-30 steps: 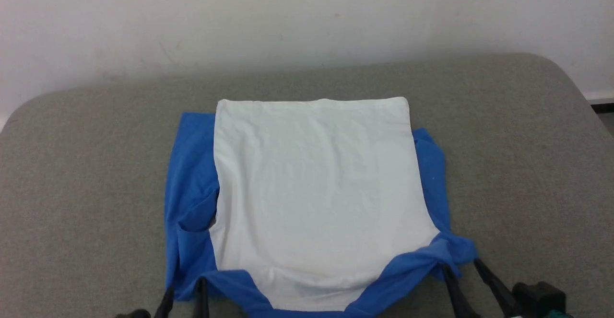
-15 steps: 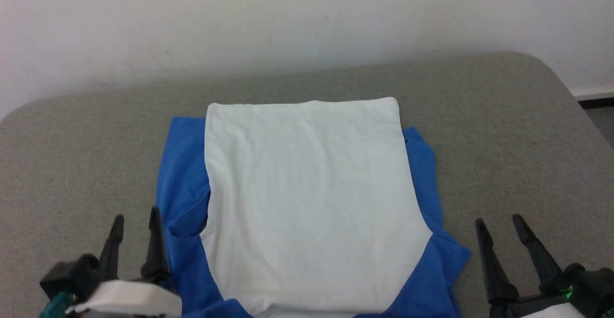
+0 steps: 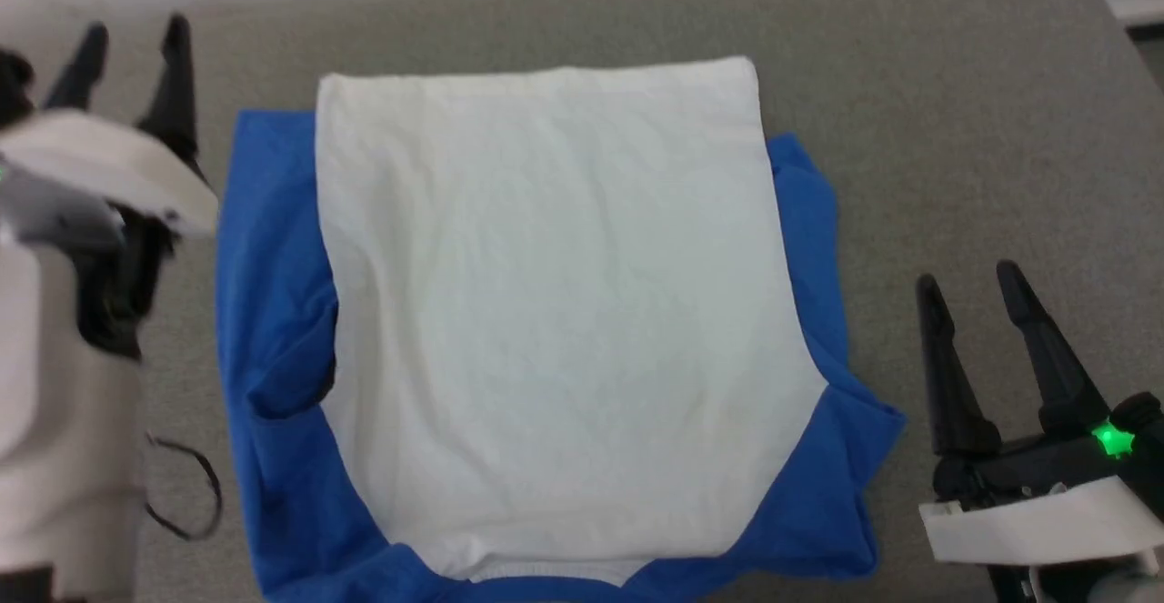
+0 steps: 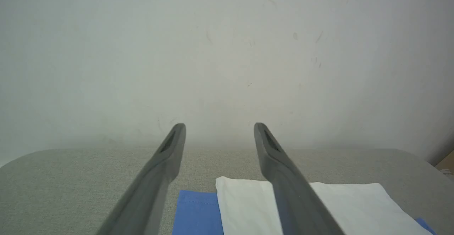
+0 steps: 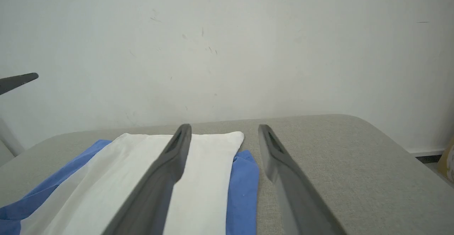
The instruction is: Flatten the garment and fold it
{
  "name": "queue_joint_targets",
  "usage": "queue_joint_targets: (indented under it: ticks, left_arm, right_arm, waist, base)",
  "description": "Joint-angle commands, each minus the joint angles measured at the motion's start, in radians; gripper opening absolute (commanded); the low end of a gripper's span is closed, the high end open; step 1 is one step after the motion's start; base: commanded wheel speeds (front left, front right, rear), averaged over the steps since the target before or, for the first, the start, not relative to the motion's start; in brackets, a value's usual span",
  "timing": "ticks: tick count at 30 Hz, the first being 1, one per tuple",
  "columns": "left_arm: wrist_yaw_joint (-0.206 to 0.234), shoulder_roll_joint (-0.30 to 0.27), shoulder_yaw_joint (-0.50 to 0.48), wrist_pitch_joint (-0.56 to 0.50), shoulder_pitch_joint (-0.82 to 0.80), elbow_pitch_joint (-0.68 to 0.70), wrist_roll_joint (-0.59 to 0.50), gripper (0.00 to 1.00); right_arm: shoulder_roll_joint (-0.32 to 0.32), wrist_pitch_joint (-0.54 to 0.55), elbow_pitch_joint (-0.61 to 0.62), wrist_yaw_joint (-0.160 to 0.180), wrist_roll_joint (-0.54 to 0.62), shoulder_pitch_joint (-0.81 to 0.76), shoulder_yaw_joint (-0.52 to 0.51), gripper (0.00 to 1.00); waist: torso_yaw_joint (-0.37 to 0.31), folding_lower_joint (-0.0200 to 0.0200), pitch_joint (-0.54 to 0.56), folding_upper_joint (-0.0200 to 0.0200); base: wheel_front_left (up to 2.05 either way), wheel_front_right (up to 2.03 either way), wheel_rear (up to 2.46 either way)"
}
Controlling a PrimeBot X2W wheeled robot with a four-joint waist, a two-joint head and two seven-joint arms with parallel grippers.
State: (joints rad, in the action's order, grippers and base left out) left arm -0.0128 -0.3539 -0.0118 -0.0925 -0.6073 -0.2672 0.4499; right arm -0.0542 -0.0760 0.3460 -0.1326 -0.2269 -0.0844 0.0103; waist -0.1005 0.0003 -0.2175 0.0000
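- Lying flat at the centre of the head view: the garment [image 3: 546,312], white body uppermost, on the grey cloth-covered desk [image 3: 955,130].
- Blue sleeve cloth [image 3: 273,266] shows from under the white body at 9 o'clock, puckered, with a fold near its middle.
- More blue [image 3: 809,248] runs down the 3 o'clock side and bunches in a wrinkled corner toward 5 o'clock.
- White far hem at 12 o'clock: straight, corners square. A blue band curves along the 6 o'clock edge.
- Left claw [image 3: 135,39]: at 10 o'clock, released, both dark fingers spread and holding nothing. It sits just off the garment's far blue corner, clear of the cloth.
- Left wrist view: left claw [image 4: 219,127] fingers parted against the pale wall [image 4: 227,50], with the garment [image 4: 241,206] low at 6 o'clock.
- Pale left forearm [image 3: 55,403] at 8 o'clock, a thin black cable loop [image 3: 195,485] beside it.
- Right claw [image 3: 967,280]: at 4 o'clock, released, fingers apart and holding nothing. It stands beside the garment's blue edge over bare desk.
- A green light [image 3: 1111,439] glows on its base.
- Right wrist view: right claw [image 5: 224,127] spread, the garment [image 5: 205,178] at 7 o'clock and bare desk [image 5: 337,157] at 4 o'clock.
- In the same view, a dark finger tip [image 5: 17,80] enters at 9 o'clock.
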Motion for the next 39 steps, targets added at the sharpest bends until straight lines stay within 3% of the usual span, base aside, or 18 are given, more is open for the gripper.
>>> queue_joint_targets:
  ticks: [1, 10, 15, 20, 23, 24, 25, 26, 29, 32, 39]
  left_arm:
    - [-0.015, -0.022, 0.008, -0.036, -0.061, -0.042, 0.009, 1.0]
    - [-0.07, -0.152, 0.071, -0.367, -0.323, -0.296, 0.019, 1.0]
    - [-0.081, -0.21, 0.095, -0.523, -0.362, -0.37, 0.025, 1.0]
    - [-0.064, -0.268, 0.103, -0.62, -0.354, -0.417, 0.013, 1.0]
    - [-0.064, -0.272, 0.123, -0.707, -0.33, -0.438, 0.016, 1.0]
    - [-0.065, -0.268, 0.128, -0.739, -0.322, -0.443, 0.023, 0.5]
    - [-0.066, -0.262, 0.131, -0.779, -0.312, -0.451, 0.035, 0.15]
    - [-0.066, -0.256, 0.134, -0.813, -0.303, -0.451, 0.044, 0.0]
    - [-0.056, -0.24, 0.136, -0.877, -0.284, -0.436, 0.067, 0.0]
    - [-0.04, -0.233, 0.135, -0.872, -0.269, -0.397, 0.069, 0.0]
    - [0.042, -0.23, 0.124, -0.645, -0.242, -0.327, 0.001, 0.0]
  right_arm:
    - [0.003, -0.011, 0.003, 0.002, 0.0, 0.028, 0.01, 1.0]
    - [-0.001, -0.048, -0.003, 0.002, -0.011, 0.116, 0.064, 1.0]
    - [-0.001, -0.063, -0.014, 0.002, -0.02, 0.139, 0.083, 1.0]
    - [-0.003, -0.081, -0.029, 0.002, -0.03, 0.158, 0.098, 1.0]
    - [-0.005, -0.087, -0.042, 0.002, -0.03, 0.161, 0.098, 1.0]
    - [-0.006, -0.089, -0.046, 0.002, -0.03, 0.162, 0.098, 1.0]
    - [-0.006, -0.09, -0.049, 0.002, -0.03, 0.163, 0.097, 1.0]
    - [-0.006, -0.091, -0.052, 0.002, -0.03, 0.164, 0.096, 1.0]
    - [-0.006, -0.089, -0.057, 0.002, -0.028, 0.169, 0.092, 1.0]
    - [-0.007, -0.086, -0.062, 0.002, -0.025, 0.173, 0.091, 1.0]
    - [-0.005, -0.076, -0.089, 0.002, -0.02, 0.154, 0.07, 1.0]
  waist:
    - [-0.057, -0.0003, -0.144, 0.0]
    - [-0.129, -0.0003, -0.276, 0.0]
    - [-0.161, -0.0003, -0.337, 0.0]
    - [-0.188, -0.0003, -0.376, 0.0]
    - [-0.193, -0.0003, -0.382, 0.0]
    - [-0.194, -0.0003, -0.383, 0.0]
    - [-0.193, -0.0003, -0.383, 0.0]
    - [-0.192, -0.0003, -0.382, 0.0]
    - [-0.188, -0.0003, -0.376, 0.0]
    - [-0.184, -0.0003, -0.365, 0.0]
    - [-0.147, -0.0003, -0.269, 0.0]
  base:
    - [0.0, 0.0, 0.0]
    - [0.0, 0.0, 0.0]
    - [0.0, 0.0, 0.0]
    - [0.0, 0.0, 0.0]
    - [0.0, 0.0, 0.0]
    - [0.0, 0.0, 0.0]
    - [0.0, 0.0, 0.0]
    - [0.0, 0.0, 0.0]
    - [0.0, 0.0, 0.0]
    - [0.0, 0.0, 0.0]
    - [0.0, 0.0, 0.0]
